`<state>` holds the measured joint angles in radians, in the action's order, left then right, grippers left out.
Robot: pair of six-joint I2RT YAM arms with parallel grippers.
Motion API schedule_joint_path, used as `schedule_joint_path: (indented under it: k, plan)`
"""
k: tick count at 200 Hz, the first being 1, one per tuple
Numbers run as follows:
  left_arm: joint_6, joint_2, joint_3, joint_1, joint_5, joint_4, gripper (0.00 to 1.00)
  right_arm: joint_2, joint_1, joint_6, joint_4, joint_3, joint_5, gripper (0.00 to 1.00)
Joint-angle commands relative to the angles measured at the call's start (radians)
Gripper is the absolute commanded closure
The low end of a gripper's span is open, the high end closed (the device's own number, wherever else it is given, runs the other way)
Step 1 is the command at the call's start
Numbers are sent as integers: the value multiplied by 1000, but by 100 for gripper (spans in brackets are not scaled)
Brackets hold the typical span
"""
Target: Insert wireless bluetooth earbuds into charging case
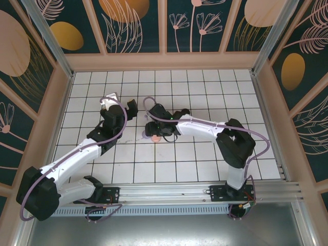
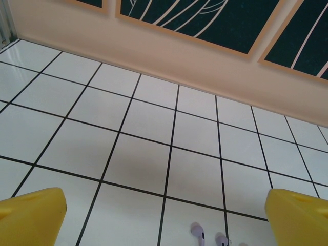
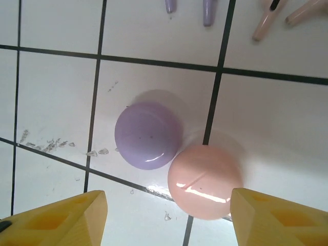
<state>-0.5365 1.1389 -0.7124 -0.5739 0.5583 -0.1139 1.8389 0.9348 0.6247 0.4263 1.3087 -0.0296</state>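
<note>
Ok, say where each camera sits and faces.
Top: above, behind the arms, looking down on the table; left arm, right arm show.
Left wrist: low, facing across tiles to the back wall; open left pincer.
Right wrist: straight down on lilac disc, pink disc; open right pincer.
Shared: both wrist views catch the lilac earbuds.

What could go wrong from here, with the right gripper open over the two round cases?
1. The lilac case and pink case sit edge to edge, apparently touching. The right gripper, open over both, could knock one while closing on the other.
2. The lilac earbuds and pink earbuds lie loose just beyond; a shoved case might scatter them.
3. Both cases look shut; an earbud has nowhere to go yet.
</note>
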Motion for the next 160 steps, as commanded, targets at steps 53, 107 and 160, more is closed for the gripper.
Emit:
schedule_joint_path:
  k: [53,107,160]
  plan:
    - [10,-27,-52,8,-12,39,1,97,52,-412,164,122,-131,33]
    - [10,-39,-64,8,-10,49,1,157,46,-458,171,149,-115,33]
    - [13,-47,-65,8,-6,54,1,199,28,-466,166,158,-88,33]
